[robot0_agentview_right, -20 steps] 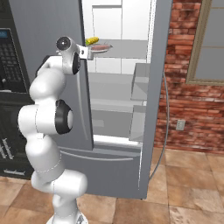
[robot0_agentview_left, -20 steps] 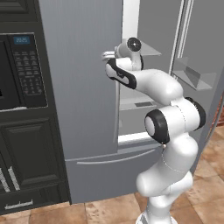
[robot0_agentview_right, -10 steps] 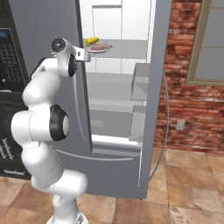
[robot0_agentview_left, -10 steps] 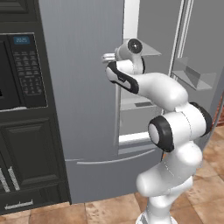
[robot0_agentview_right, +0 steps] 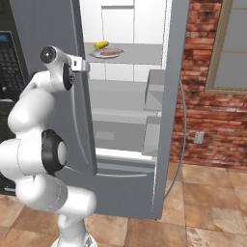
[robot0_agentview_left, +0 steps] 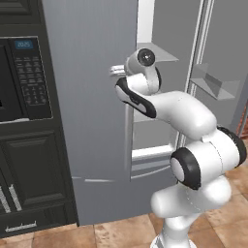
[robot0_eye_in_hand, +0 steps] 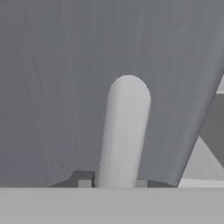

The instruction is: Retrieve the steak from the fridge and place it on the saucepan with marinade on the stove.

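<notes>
Gripper [robot0_eye_in_hand: 116,183] at fridge [robot0_agentview_left: 92,97] handle [robot0_eye_in_hand: 124,131] — fingertips cut off

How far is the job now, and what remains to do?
Done: the fridge's right door stands open, showing the steak on a plate on a shelf. In hand: the gripper is at the left door's handle. Left: taking the steak and bringing it to the saucepan.

The fridge [robot0_agentview_right: 43,29] stands mid-frame in the right base view, its right door [robot0_agentview_right: 166,96] swung open. On the upper shelf [robot0_agentview_right: 140,53] inside lies a plate [robot0_agentview_right: 96,54] with the steak [robot0_agentview_right: 112,51] on it, a yellow item [robot0_agentview_right: 101,45] just behind. The microwave sits at the frame's left.
</notes>
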